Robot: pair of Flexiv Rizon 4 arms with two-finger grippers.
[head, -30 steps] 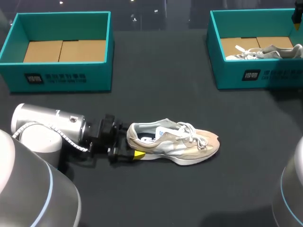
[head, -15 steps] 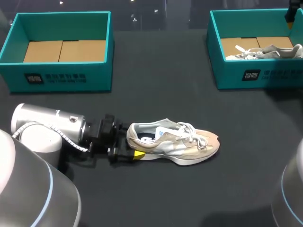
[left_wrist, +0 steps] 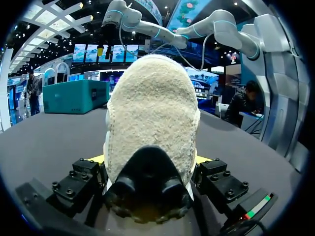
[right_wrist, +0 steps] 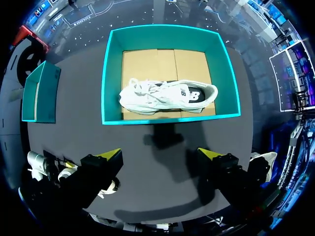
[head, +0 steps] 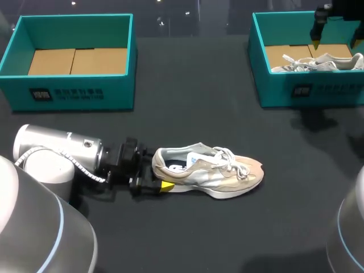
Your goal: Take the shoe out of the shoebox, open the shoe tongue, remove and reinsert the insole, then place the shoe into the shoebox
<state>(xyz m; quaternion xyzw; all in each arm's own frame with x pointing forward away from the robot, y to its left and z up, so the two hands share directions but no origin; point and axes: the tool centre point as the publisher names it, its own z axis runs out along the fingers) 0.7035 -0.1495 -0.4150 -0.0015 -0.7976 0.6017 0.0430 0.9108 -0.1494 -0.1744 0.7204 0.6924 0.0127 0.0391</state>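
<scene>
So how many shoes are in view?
2. A beige sneaker lies on the table, heel in the left tool; a white sneaker lies inside the right teal shoebox.

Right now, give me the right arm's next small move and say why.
Probably swing the right hand down toward the tongue of the shoe. It lies out on the table, the left hand grips its heel, and the right hand hangs open over the right box.
</scene>
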